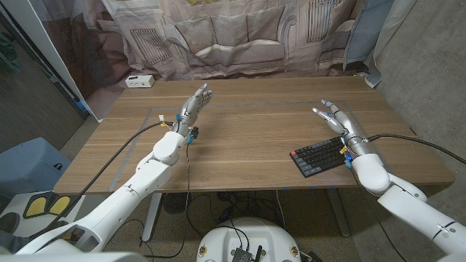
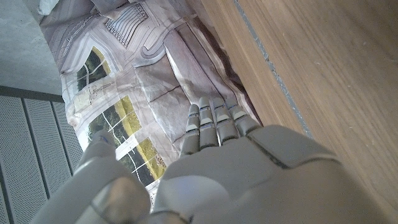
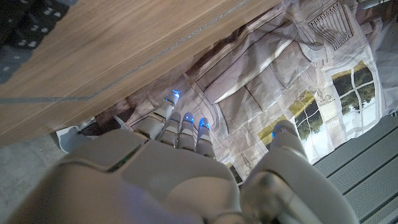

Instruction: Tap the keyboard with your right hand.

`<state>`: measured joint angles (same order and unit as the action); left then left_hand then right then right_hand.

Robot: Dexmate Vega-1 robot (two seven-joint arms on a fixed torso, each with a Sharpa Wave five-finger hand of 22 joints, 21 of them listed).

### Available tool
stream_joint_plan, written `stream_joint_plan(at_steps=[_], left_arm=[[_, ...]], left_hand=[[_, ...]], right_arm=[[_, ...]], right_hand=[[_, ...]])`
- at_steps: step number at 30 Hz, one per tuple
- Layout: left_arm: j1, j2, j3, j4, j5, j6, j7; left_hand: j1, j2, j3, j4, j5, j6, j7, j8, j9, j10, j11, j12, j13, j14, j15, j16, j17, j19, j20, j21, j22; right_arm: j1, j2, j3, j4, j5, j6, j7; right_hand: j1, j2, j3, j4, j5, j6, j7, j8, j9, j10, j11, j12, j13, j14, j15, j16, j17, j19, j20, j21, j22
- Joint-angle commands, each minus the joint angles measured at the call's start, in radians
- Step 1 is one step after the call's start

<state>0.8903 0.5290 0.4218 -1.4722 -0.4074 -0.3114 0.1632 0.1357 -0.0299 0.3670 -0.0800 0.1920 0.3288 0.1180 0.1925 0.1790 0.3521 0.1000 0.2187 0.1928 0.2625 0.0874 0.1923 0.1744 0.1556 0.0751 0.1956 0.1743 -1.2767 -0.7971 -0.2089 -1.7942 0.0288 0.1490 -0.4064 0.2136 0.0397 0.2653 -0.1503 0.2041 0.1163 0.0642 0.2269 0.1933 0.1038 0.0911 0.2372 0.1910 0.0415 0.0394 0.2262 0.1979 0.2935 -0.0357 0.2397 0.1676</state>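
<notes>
The black keyboard (image 1: 319,156) lies on the wooden table (image 1: 247,138) near the front edge on the robot's right side, set at a slant, just below and to the inner side of the right robot hand (image 1: 336,119); the wrist of that arm crosses over the keyboard's outer end. The right robot hand is raised above the table, released and holding nothing, its fingers (image 1: 321,111) stretched out and slightly apart, pointing toward the middle of the table and away from the robot. In the right wrist view the same hand (image 3: 186,168) shows its fingers straight with blue-lit tips, and a dark corner of the keyboard (image 3: 22,28) sits at the picture's edge. Well apart from it, across the table, the left robot hand (image 1: 194,108) stands up on its edge, also released, fingers extended and empty; the left wrist view shows its palm side beside the table's surface. Beyond the left robot hand, at the far corner of the table, sits a small white box (image 1: 139,81). A printed cloth backdrop (image 1: 240,36) hangs behind the table.
</notes>
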Motion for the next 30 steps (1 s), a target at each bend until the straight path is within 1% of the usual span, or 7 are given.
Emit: stream_joint_plan(at_steps=[1,7,12,20,26,30], left_arm=[[0.003,-0.003,-0.01,0.014,-0.017,-0.023,-0.015],[0.009,0.0,-0.014,0.009,-0.024,-0.023,-0.017],[0.01,0.001,-0.017,0.01,-0.03,-0.026,-0.023],[0.006,0.002,-0.019,0.02,-0.036,-0.032,-0.034],[-0.004,-0.004,-0.016,0.036,-0.043,-0.043,-0.051],[-0.007,-0.005,-0.015,0.037,-0.042,-0.047,-0.054]], left_hand=[[0.002,0.006,0.005,-0.005,0.0,0.006,-0.001,-0.001,0.003,0.004,0.001,-0.003,0.005,0.011,0.001,-0.003,0.005,0.004,0.0,0.0,0.003],[0.002,0.007,0.005,-0.005,-0.001,0.005,-0.001,-0.002,0.003,0.005,0.001,-0.003,0.005,0.011,0.001,-0.003,0.005,0.004,-0.001,0.0,0.003],[0.002,0.008,0.005,-0.006,-0.001,0.006,-0.001,-0.001,0.003,0.005,0.0,-0.004,0.005,0.011,0.0,-0.003,0.005,0.004,0.0,0.0,0.003],[0.002,0.009,0.005,-0.006,-0.001,0.006,-0.002,-0.002,0.003,0.005,0.0,-0.004,0.005,0.011,0.0,-0.003,0.005,0.004,0.0,0.0,0.003],[0.002,0.01,0.006,-0.007,-0.001,0.006,-0.002,-0.002,0.003,0.005,-0.001,-0.004,0.005,0.012,0.0,-0.003,0.005,0.004,0.0,0.0,0.003],[0.003,0.011,0.006,-0.007,-0.001,0.006,-0.002,-0.002,0.003,0.004,0.001,-0.004,0.005,0.012,-0.001,-0.003,0.005,0.004,0.001,0.0,0.003]], right_arm=[[0.063,0.04,-0.024,0.062,0.125,0.09,0.085],[0.083,0.063,-0.028,0.094,0.199,0.137,0.129],[0.1,0.078,-0.032,0.119,0.267,0.167,0.176],[0.128,0.096,-0.043,0.148,0.336,0.191,0.225],[0.154,0.114,-0.05,0.184,0.417,0.218,0.292],[0.165,0.122,-0.056,0.195,0.425,0.223,0.294]], right_hand=[[0.01,-0.002,0.002,0.005,-0.001,0.016,-0.002,0.006,0.002,0.015,0.003,0.009,0.002,0.012,-0.001,0.01,0.002,0.012,-0.001,-0.002,0.0],[0.01,-0.005,0.0,0.006,-0.002,0.028,0.0,0.008,0.002,0.026,0.01,0.01,0.002,0.023,0.0,0.011,0.002,0.022,0.0,-0.003,0.0],[0.013,-0.008,0.001,0.004,-0.003,0.042,0.0,0.01,0.001,0.039,0.007,0.011,0.002,0.035,0.001,0.013,0.001,0.032,0.002,-0.004,0.0],[0.013,-0.011,-0.001,0.005,-0.004,0.061,0.004,0.014,0.001,0.058,0.012,0.013,0.002,0.051,0.005,0.014,0.001,0.046,0.008,-0.006,0.0],[0.012,-0.009,-0.001,0.007,-0.005,0.07,0.006,0.015,0.001,0.064,0.01,0.013,0.002,0.058,0.006,0.015,0.002,0.052,0.01,-0.007,0.0],[0.011,-0.01,-0.001,0.009,-0.006,0.088,0.007,0.019,0.001,0.074,0.018,0.013,0.002,0.065,0.011,0.015,0.002,0.058,0.013,-0.01,0.001]])
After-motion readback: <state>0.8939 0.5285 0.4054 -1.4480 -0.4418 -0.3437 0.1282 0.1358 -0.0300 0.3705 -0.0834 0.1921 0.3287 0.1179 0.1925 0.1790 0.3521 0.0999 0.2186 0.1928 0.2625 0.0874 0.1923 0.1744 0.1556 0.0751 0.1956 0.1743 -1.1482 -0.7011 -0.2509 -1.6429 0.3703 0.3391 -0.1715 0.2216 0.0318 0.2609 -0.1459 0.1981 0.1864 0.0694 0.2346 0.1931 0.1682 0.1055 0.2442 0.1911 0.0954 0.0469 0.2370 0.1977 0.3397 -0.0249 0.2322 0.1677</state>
